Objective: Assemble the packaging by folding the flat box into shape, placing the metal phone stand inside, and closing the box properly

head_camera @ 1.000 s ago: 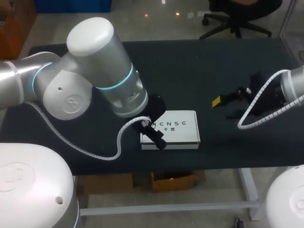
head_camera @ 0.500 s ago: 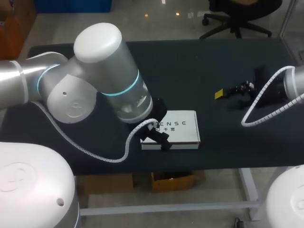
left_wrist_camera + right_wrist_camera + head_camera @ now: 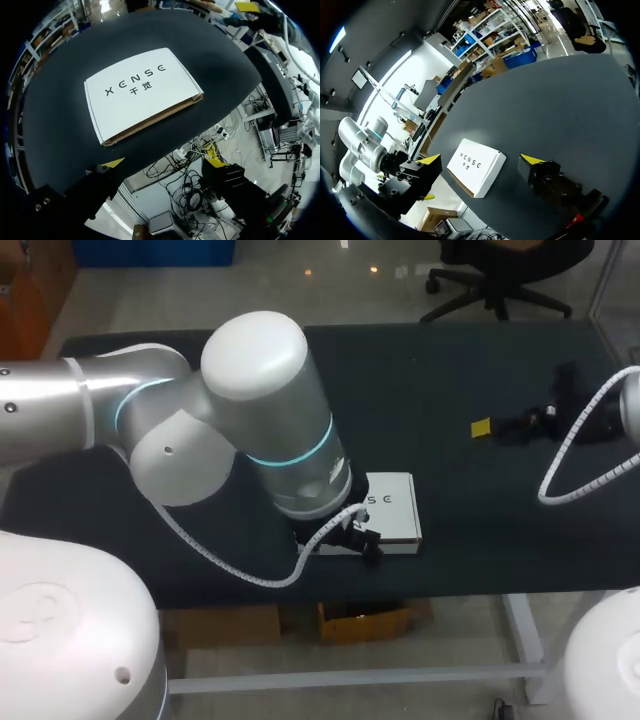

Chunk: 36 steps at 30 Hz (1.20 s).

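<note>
Box (image 3: 395, 508) is lying flat, lid down, near the front edge of the dark tabletop (image 3: 430, 370). We've got our left pincer (image 3: 164, 162) spread with nothing in it, hanging just by the box's near side. Our right pincer (image 3: 480, 159) is spread too and also empty, well apart from the box.

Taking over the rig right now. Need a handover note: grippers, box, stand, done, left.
Left gripper: open, empty, near the box at its front edge, not touching.
Right gripper: open, empty, off to the right, clear of the box.
Box: folded into shape, lid down, flat on the table.
Phone stand: not visible in any view; cannot tell whether it is inside.
Left: confirm the stand is in, and check the front closure, where a brown edge shows.
</note>
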Available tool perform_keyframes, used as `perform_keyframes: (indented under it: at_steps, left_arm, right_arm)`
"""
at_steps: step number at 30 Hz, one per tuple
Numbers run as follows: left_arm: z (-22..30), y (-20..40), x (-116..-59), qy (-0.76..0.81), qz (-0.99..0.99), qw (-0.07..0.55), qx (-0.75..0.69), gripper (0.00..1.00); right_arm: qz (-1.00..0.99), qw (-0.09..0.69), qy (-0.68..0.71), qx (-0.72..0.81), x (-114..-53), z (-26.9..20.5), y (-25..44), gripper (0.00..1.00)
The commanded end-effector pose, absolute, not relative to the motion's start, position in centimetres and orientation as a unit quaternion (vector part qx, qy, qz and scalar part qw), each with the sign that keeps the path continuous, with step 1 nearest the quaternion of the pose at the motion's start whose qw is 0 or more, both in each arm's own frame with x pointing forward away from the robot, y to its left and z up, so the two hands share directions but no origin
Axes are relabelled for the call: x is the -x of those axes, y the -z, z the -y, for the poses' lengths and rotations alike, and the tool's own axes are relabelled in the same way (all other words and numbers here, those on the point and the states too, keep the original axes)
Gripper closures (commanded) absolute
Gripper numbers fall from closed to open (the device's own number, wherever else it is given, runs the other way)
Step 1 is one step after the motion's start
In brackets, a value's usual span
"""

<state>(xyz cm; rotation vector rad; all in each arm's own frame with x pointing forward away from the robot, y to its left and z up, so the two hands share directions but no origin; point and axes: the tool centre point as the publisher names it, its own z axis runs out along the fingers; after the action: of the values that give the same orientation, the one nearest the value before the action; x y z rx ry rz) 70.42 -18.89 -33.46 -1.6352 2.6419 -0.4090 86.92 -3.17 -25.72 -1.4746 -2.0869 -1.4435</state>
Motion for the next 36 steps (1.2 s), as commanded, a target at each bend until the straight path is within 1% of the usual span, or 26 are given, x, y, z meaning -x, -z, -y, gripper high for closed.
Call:
perform_keyframes:
  at_steps: [1,4,9,10,12,30,36]
  left_arm:
    - [19.7,34.5,-69.9,0.12,-0.837,0.019,0.534,0.0]
    - [19.9,35.0,-69.8,0.119,-0.829,0.013,0.547,0.0]
    - [20.4,35.6,-69.7,0.102,-0.808,0.022,0.58,0.0]
    - [20.4,35.7,-69.7,0.104,-0.809,0.011,0.579,0.0]
    - [20.6,35.7,-69.7,0.095,-0.801,0.007,0.591,0.0]
    - [20.7,35.8,-69.6,0.09,-0.8,0.002,0.593,0.0]
    - [20.9,36.7,-69.2,0.081,-0.773,0.005,0.629,0.0]
  right_arm:
    - [0.705,0.099,0.518,0.474,-87.1,4.1,25.7,0.0]
    - [0.707,0.073,0.531,0.461,-87.7,4.6,25.5,0.0]
    - [0.716,0.044,0.544,0.435,-88.3,5.4,24.8,0.0]
    - [0.719,0.039,0.543,0.432,-88.4,5.5,24.5,0.0]
    - [0.724,0.029,0.535,0.434,-88.6,5.5,23.9,0.0]
    - [0.724,0.029,0.535,0.434,-88.6,5.5,23.9,0.0]
    - [0.743,-0.007,0.529,0.41,-89.2,5.8,23.9,0.0]
